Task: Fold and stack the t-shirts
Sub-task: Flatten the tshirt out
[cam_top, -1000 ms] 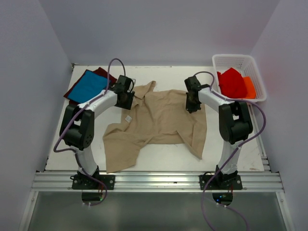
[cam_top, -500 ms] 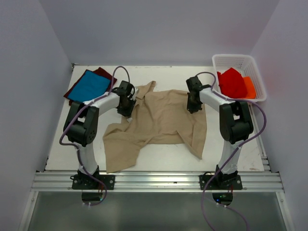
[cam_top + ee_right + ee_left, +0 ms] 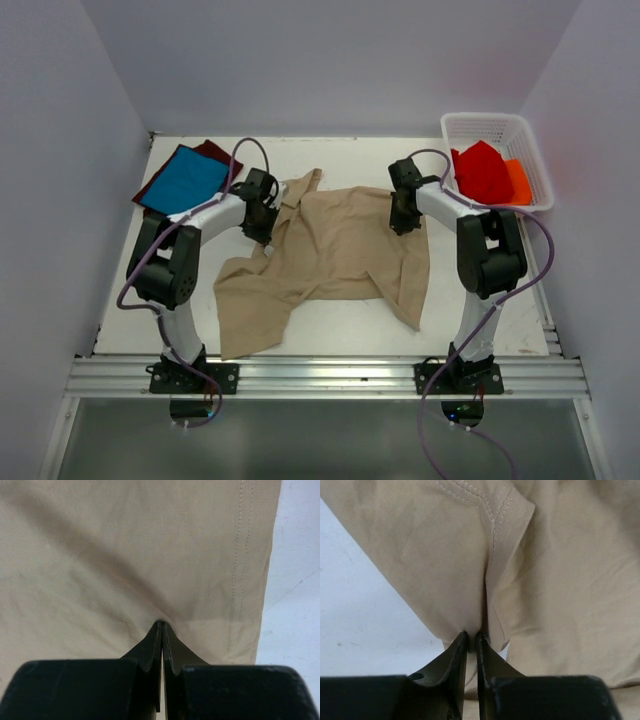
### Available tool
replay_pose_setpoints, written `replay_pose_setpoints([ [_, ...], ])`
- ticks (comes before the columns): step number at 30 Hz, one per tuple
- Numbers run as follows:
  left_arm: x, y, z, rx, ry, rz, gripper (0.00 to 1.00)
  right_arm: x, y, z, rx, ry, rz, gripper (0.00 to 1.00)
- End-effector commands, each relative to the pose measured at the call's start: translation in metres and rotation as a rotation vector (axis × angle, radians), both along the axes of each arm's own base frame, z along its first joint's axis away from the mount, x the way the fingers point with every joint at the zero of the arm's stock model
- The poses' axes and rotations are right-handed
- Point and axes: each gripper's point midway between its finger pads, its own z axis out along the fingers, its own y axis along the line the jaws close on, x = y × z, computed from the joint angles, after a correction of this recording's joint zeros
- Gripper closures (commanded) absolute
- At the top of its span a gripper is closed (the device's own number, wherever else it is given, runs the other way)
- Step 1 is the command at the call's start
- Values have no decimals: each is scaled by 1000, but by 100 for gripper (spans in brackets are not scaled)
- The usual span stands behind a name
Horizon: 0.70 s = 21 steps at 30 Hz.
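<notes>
Left gripper [image 3: 471, 636] is opening at a fold of the tan t-shirt [image 3: 340, 245], spread mid table [image 3: 340, 325]; right gripper [image 3: 161, 626] stays clamped on its right side. Only the right side held: not yet ready to fold

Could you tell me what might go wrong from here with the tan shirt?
The left gripper is opening and has no firm hold on the tan t-shirt, so the cloth may slip out on lifting. The right gripper holds little cloth. The shirt lies crumpled, so pulling could carry wrinkles into the fold.
</notes>
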Motion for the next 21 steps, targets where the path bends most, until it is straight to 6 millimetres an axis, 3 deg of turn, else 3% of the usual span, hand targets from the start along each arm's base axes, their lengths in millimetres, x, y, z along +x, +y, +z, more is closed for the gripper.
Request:
replay_pose_setpoints([
  [1,-2,-3,34,-34,-69,6,79,9,0,13,12,-52,1,100],
  [7,-8,-16,46,-107,-86,-48,67,10,0,13,9,-51,4,100],
  [16,-27,-27,10,-112,49,-103,70,9,-2,12,0,-51,2,100],
  [21,-23,-18,3,-61,39,-74,71,8,-2,11,3,-48,4,100],
])
